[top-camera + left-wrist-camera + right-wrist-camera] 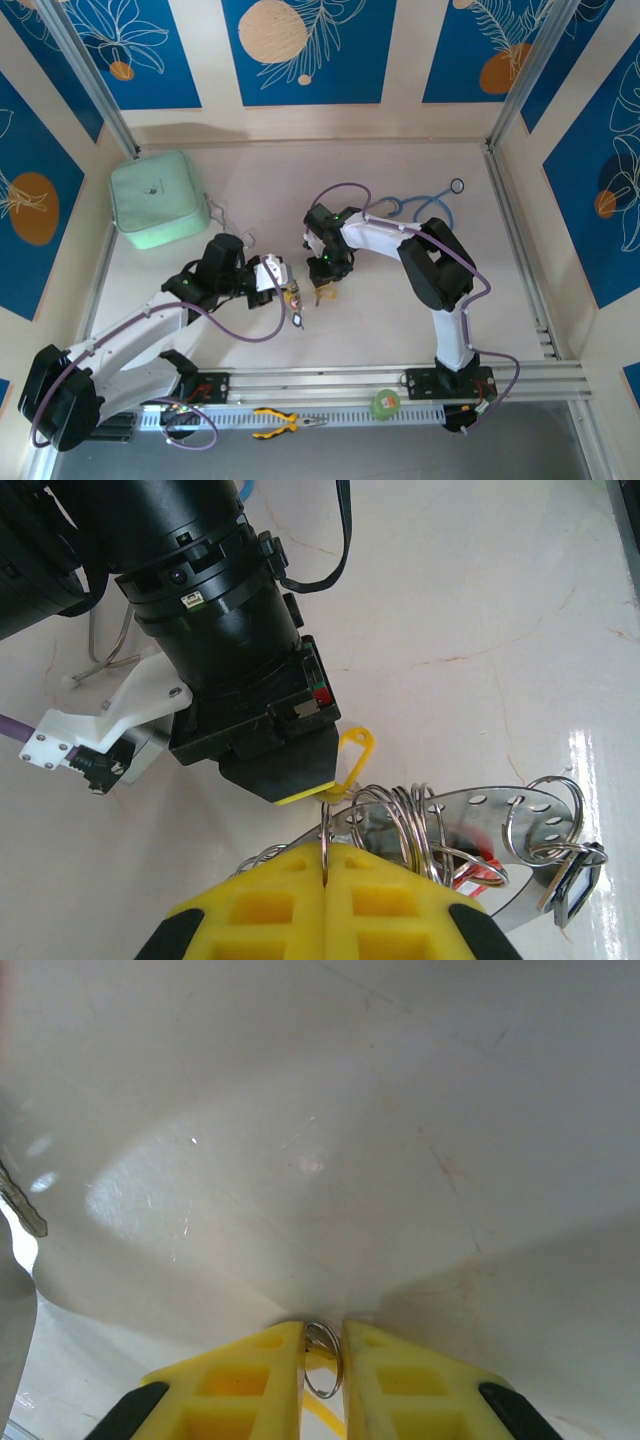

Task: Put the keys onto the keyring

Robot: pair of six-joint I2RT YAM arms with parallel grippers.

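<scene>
Clamped tight, my left gripper (pixel 327 855) is pinching one wire loop of the keyring (pixel 410 825) in the left wrist view, its yellow pads pressing together with only that thin wire between them. The keyring is bunching into a coil of silvery loops just past my fingertips, and a perforated metal plate (pixel 500 815), a red tag (pixel 482 872) and a black tag (pixel 575 885) are hanging among the loops; I cannot tell whether they are touching the pale table (pixel 480 610). My right gripper (pixel 298 792) is pointing at the coil from the upper left, just beside it, with the yellow-tagged key (pixel 355 750) sticking out of its tip. In the right wrist view my right fingers are standing narrowly apart and gripping that key by its small ring (pixel 322 1360), a strip of yellow showing beneath. In the top view both grippers are meeting near the middle of the table, the keyring dangling under the left one and the key under the right. A green box (pixel 160 200) is sitting far left, a blue stethoscope (pixel 420 205) is lying behind my right arm, and yellow-handled pliers (pixel 285 422) are lying on the near rail
</scene>
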